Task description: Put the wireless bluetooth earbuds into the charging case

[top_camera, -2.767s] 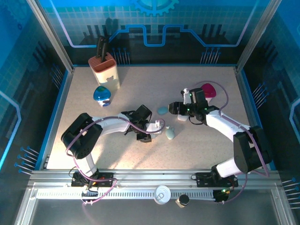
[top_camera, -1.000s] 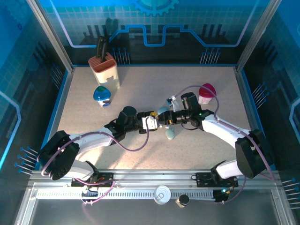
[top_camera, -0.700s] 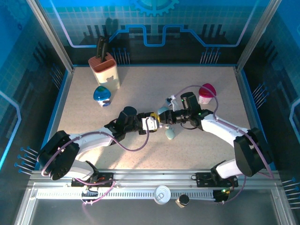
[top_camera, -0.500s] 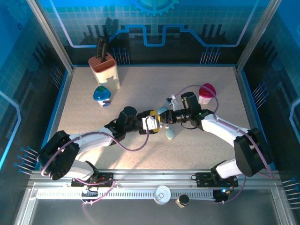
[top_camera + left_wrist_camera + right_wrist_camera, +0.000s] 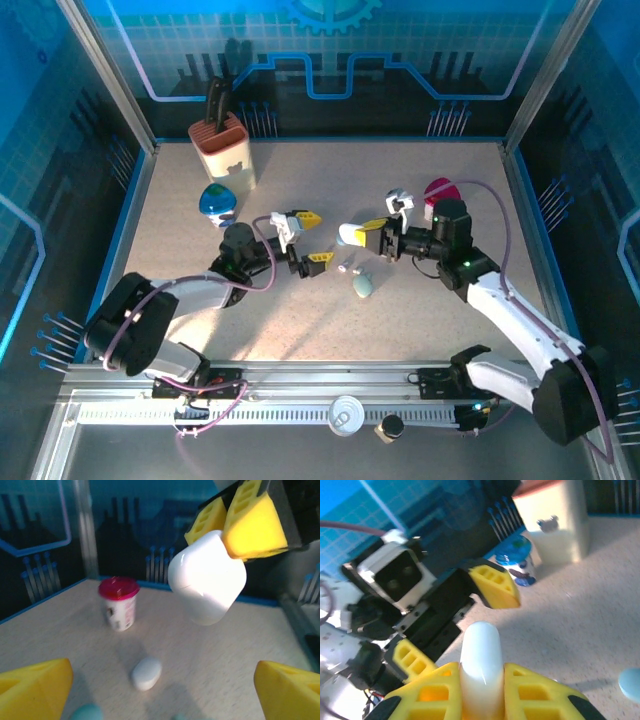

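Observation:
The charging case point(image 5: 350, 234) is a glossy white rounded box, held off the table with my right gripper point(image 5: 368, 232) shut on it. In the right wrist view the charging case point(image 5: 480, 656) is squeezed between the yellow fingers point(image 5: 536, 692). The left wrist view has the charging case point(image 5: 207, 577) hanging ahead in those fingers. My left gripper point(image 5: 311, 237) stands open just left of it with nothing between its pads. Two tiny white earbuds point(image 5: 347, 267) lie on the table below the case.
A teal pebble case point(image 5: 362, 285) lies near the middle. A pale pebble case point(image 5: 146, 673) rests on the table ahead of the left gripper. A red-lidded cup point(image 5: 443, 193), a blue cup point(image 5: 217, 203) and a knife block point(image 5: 223, 146) stand further back.
The two grippers met at the middle. My left gripper has since opened and drawn back left. My right gripper has shut on the charging case and carried it up and to the right.

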Available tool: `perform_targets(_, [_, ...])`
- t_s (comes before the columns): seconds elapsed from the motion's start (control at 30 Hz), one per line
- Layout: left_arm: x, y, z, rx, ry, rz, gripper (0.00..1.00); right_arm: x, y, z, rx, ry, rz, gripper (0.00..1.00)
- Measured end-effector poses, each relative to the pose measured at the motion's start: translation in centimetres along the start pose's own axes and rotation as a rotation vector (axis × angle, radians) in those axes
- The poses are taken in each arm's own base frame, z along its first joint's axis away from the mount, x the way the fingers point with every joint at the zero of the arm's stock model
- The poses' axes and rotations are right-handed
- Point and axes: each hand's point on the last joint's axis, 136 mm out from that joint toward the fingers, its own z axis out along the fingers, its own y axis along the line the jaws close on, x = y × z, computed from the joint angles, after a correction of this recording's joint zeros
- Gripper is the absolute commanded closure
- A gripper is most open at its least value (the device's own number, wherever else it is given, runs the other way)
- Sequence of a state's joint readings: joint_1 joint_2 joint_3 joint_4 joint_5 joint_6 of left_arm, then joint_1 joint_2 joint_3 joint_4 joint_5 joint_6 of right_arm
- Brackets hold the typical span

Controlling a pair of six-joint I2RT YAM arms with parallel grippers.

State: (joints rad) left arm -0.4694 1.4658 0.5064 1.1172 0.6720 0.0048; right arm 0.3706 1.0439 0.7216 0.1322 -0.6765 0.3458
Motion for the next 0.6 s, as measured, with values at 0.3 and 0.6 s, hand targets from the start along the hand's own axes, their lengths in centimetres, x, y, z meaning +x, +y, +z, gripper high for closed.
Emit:
perform_targets(0.3, [-2.7, -4.8, -0.1, 0.250, -0.083, -0.098, 0.20, -1.3, 3.3, -1.2, -0.115, -0.039, -0.121, 0.92])
perform_targets(0.6, [-4.6, -7.4, 0.7, 0.368, -0.106, -0.101, 0.35, -1.6, 5.5, -1.0, -0.189, -0.057, -0.207, 0.93])
